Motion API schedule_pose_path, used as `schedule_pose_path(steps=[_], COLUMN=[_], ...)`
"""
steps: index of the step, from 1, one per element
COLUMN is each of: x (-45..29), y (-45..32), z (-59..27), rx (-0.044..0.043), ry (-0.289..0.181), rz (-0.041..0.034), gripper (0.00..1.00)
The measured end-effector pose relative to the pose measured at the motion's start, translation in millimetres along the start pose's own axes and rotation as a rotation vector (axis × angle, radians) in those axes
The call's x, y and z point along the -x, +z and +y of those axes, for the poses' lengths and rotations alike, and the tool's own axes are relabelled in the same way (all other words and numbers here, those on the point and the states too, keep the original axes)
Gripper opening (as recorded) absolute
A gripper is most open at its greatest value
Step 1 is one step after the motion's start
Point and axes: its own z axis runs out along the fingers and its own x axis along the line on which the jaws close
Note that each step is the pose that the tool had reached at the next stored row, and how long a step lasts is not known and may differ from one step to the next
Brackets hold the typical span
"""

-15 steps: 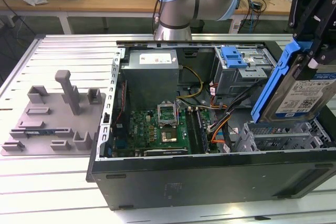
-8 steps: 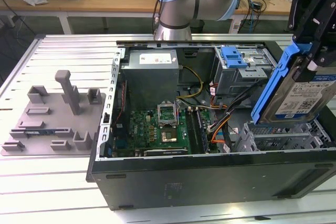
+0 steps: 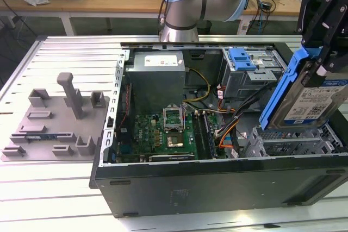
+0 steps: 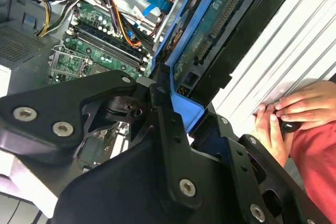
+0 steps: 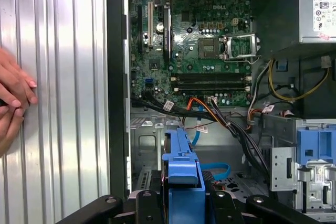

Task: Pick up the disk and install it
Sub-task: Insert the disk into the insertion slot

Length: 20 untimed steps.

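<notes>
1. Disk [image 3: 311, 97]: silver drive w/ white-and-blue label in a blue carrier, clamped between the jaws and hanging below them, tilted, above the open case, not seated
2. Gripper [image 3: 319, 63]: jaws drawn in narrow on the disk's upper end, one black finger on each side of the carrier. In the first wrist view the carrier's blue edge sticks straight out between the fingers, and in the second wrist view the disk's green circuit-board side runs away from the jaws
3. Right under the jaws & disk: grey metal bay frame [image 3: 296, 144] in a corner of the open PC case [image 3: 217, 186]. Can't tell if the disk's lower edge touches it
4. Beside the jaws, inside the case: drive cage [image 3: 247, 66] w/ blue handle, then orange & black cables [image 3: 228, 126], then the motherboard [image 3: 163, 134]
5. Further off from the jaws: large grey box [image 3: 157, 77] w/ white sticker, next to the motherboard
6. Well apart from the jaws, outside the case: grey fixture plate [image 3: 54, 120] lying on the ribbed table [image 3: 65, 52]
7. Person's hands [image 4: 291, 111] rest together on the table well away from the case wall and the jaws. Red sleeve [image 4: 315, 161] is behind them
</notes>
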Motion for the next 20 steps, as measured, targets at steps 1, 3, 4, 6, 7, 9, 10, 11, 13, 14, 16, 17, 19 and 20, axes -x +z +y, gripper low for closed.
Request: schedule_pose_path(steps=[1, 3, 4, 6, 7, 9, 10, 11, 13, 14, 16, 17, 19, 20], x=[0.0, 0.0, 0.0, 0.0, 0.0, 0.0, 0.0, 0.0, -0.1, -0.2, -0.2, -0.2, -0.3, -0.3], y=[0.3, 1.0, 1.3, 1.9, 2.1, 2.8, 3.0, 3.3, 4.0, 4.3, 5.0, 5.3, 5.8, 6.0], z=[0.0, 0.0, 0.0, 0.0, 0.0, 0.0, 0.0, -0.1, -0.2, -0.2, -0.3, -0.3, -0.4, -0.4], rx=[0.0000, 0.0000, 0.0000, 0.0000, 0.0000, 0.0000, 0.0000, 0.0000, 0.0000, 0.0000, 0.0000, 0.0000, 0.0000, 0.0000], ry=[0.000, 0.000, 0.000, 0.000, 0.000, 0.000, 0.000, 0.000, 0.000, 0.000, 0.000, 0.000, 0.000, 0.000], rz=[0.0001, 0.0001, 0.0001, 0.0001, 0.0000, 0.0001, 0.0002, 0.0001, 0.0001, 0.0001, 0.0000, 0.0001, 0.0001, 0.0001], gripper=[0.37, 0.37, 0.37, 0.37, 0.37, 0.37, 0.37, 0.37, 0.37, 0.37, 0.37, 0.37, 0.37, 0.37])
